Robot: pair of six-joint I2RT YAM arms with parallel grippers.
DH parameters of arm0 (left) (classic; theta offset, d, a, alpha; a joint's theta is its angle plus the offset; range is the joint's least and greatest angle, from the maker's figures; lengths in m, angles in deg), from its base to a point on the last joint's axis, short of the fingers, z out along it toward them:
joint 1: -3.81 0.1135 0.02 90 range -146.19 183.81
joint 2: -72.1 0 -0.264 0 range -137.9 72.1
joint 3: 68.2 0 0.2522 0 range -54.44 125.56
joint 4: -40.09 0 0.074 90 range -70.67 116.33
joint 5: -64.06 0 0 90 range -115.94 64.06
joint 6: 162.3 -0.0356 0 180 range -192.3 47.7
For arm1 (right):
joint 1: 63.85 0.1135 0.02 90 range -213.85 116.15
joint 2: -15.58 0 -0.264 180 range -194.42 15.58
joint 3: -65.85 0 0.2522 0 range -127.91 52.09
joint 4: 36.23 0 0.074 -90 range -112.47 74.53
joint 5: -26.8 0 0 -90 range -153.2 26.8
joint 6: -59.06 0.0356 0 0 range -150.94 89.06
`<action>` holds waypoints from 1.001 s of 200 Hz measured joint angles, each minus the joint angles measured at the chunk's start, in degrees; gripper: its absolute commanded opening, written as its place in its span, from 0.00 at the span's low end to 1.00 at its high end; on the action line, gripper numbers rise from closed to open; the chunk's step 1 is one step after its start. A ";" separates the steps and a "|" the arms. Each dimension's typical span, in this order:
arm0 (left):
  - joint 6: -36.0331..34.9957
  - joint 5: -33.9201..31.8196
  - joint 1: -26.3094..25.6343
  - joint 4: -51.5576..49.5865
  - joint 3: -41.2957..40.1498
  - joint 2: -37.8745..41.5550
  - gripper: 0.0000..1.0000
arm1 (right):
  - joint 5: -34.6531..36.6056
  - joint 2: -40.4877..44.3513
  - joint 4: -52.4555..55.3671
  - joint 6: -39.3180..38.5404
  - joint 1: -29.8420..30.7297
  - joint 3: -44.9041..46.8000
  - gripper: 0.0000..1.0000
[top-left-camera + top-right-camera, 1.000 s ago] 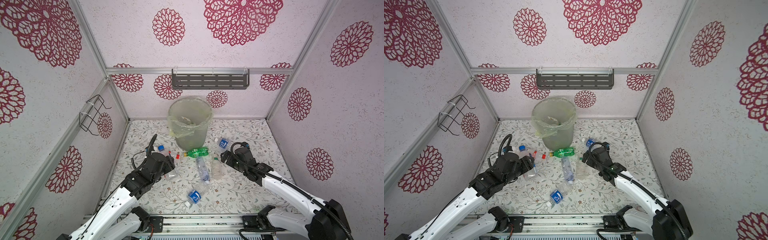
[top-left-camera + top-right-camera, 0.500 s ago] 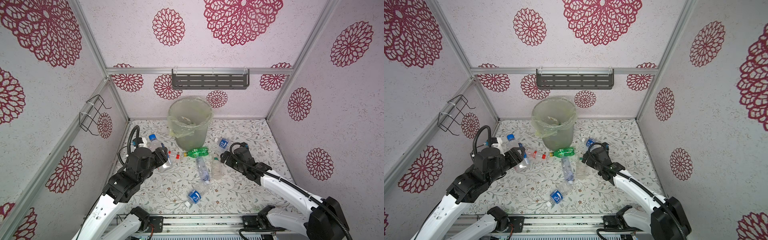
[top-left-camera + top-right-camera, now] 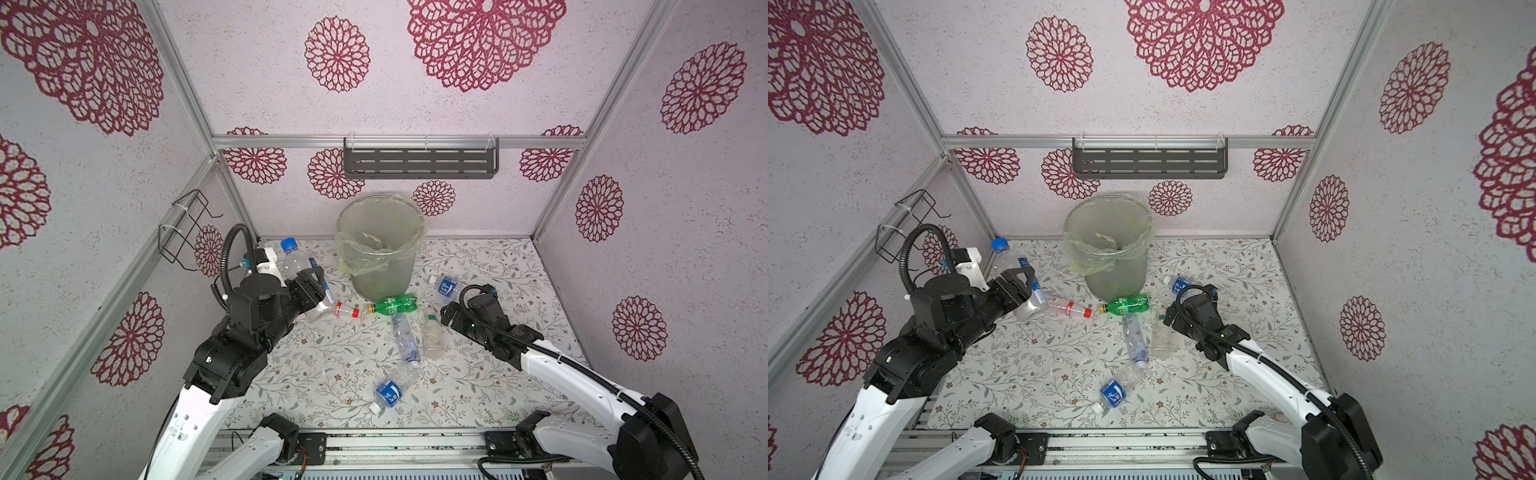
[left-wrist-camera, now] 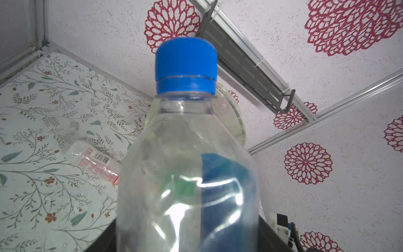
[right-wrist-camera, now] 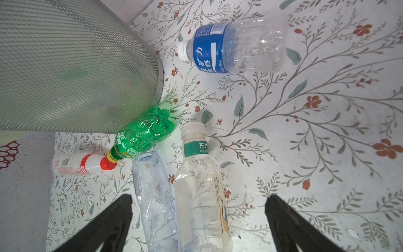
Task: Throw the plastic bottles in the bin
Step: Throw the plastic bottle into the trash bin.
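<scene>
- The left gripper (image 3: 314, 284) was clamped on a clear plastic bottle with a blue cap and blue label (image 3: 296, 265). Its black fingers (image 3: 309, 274) gripped the lower body, and the cap end stood out beyond them.
- The tall translucent grey-green bin lined with a yellowish plastic bag (image 3: 382, 278) stood near the back wall. The held bottle was just beside it on the left arm's side, not over its mouth.
- In the left wrist view that bottle (image 4: 187, 174) filled the middle of the picture, with the bin's rim (image 4: 236, 122) showing behind its shoulder.
- The right gripper (image 5: 198, 197) had its jaws spread wide and held nothing.
- It hung in front of the bin over two bottles lying side by side, a crumpled clear bottle (image 5: 154, 196) and a clear bottle with a green neck band and pale cap (image 5: 200, 192). Both lay between its fingers in the wrist view, and contact could not be told.
- A green bottle with a yellow cap (image 3: 392, 304) lay at the bin's foot, its base touching the bin. A clear red-capped bottle with a red-and-white label (image 3: 344, 309) lay cap to cap with it.
- A clear white-capped bottle with a blue label (image 3: 446, 286) lay near the bin on the right arm's side.
- Another blue-labelled clear bottle (image 3: 390, 392) lay well apart from the bin, towards the robot's base.
</scene>
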 measured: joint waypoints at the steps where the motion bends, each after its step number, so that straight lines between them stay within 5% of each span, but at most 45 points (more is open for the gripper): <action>1: -0.04 0.04 0.04 0.02 0.09 -0.04 0.68 | 0.00 -0.02 0.00 0.00 0.00 0.00 0.99; 74: -1.18 1.36 1.68 0.63 0.81 -1.75 0.65 | -0.02 -0.42 -0.28 -0.02 -0.22 0.00 0.99; 120: -2.62 3.34 1.95 2.10 9.99 -12.79 0.66 | -0.04 -0.26 -0.24 -0.04 -0.39 0.00 0.99; 149: -3.43 4.44 2.21 5.11 24.26 -29.11 0.75 | -0.15 -0.13 -0.15 -0.02 -0.39 0.00 0.99; 160: -4.20 5.38 2.32 6.23 32.35 -37.11 0.86 | -0.28 -0.02 -0.02 0.00 -0.39 0.00 0.99; 164: -4.28 5.66 2.32 6.40 35.76 -40.11 1.00 | -0.37 0.11 0.09 0.00 -0.42 0.00 0.99; 200: -5.31 9.18 2.56 1.01 59.54 -60.37 0.97 | -1.11 1.73 0.31 0.59 -0.55 0.00 0.99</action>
